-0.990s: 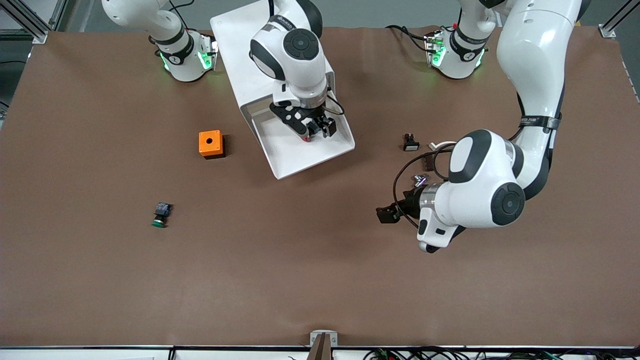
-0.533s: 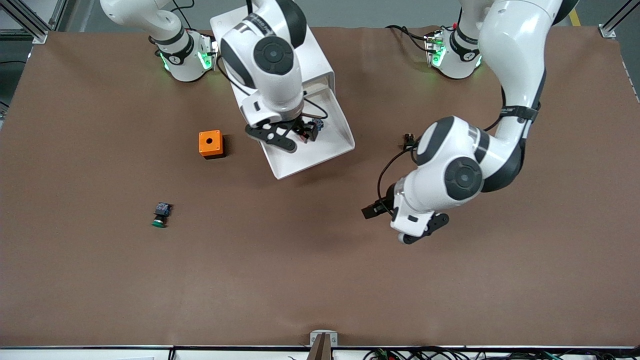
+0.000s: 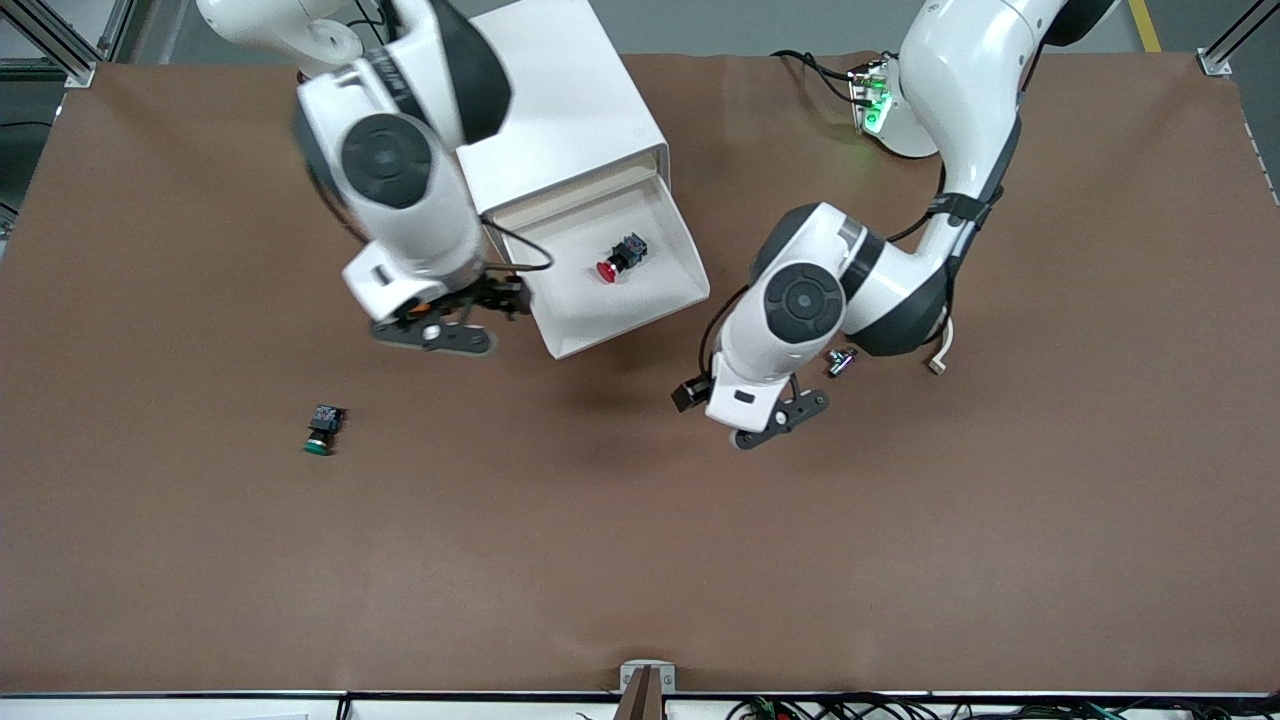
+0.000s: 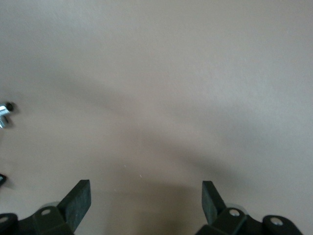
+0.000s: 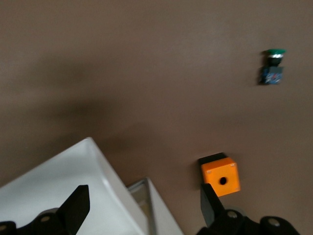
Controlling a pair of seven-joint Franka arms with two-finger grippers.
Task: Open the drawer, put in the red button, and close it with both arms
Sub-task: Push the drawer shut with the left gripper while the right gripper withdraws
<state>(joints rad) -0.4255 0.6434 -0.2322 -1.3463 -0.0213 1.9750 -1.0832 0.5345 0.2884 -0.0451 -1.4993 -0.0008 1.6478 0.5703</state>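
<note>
The red button lies on its side in the open white drawer, free of both grippers. That drawer sticks out of the white cabinet toward the front camera. My right gripper hangs open and empty over the drawer's edge toward the right arm's end of the table. My left gripper is also open and empty, well above bare table beside the drawer's front corner toward the left arm's end.
A green-capped button lies nearer the front camera, toward the right arm's end. An orange box with a hole sits beside the cabinet, hidden under the right arm in the front view. A small metal part lies by the left arm.
The right gripper has left the red button in the drawer and swung out toward the right arm's end. The left arm has swung toward the drawer's front.
</note>
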